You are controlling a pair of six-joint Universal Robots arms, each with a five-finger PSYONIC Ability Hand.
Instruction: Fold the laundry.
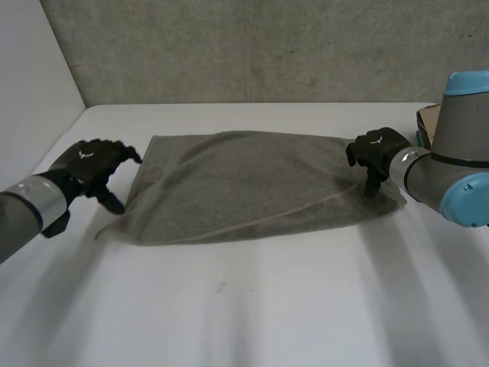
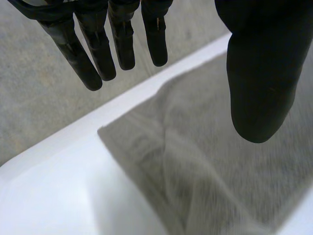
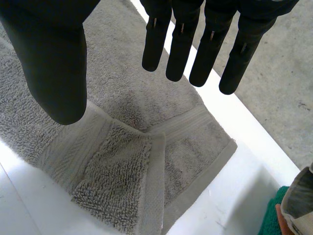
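We see the grey towel (image 1: 252, 187) on the white table (image 1: 244, 306) with one loose fold laid, its layers misaligned below the fingertips of our right hand (image 1: 378, 149). Both hands hold nothing, fingers straight and thumbs well apart. A towel corner lies beneath the fingertips of our left hand (image 1: 92, 168). We judge the task barely begun: squaring up and further folds are left.

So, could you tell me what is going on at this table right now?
A two-armed robot is working on a grey towel lying on the white table. The towel looks partly folded, with one layer lapped over along its near side. The left hand is at the towel's left edge and the right hand is over its right end. Both are open, and neither grips the cloth.
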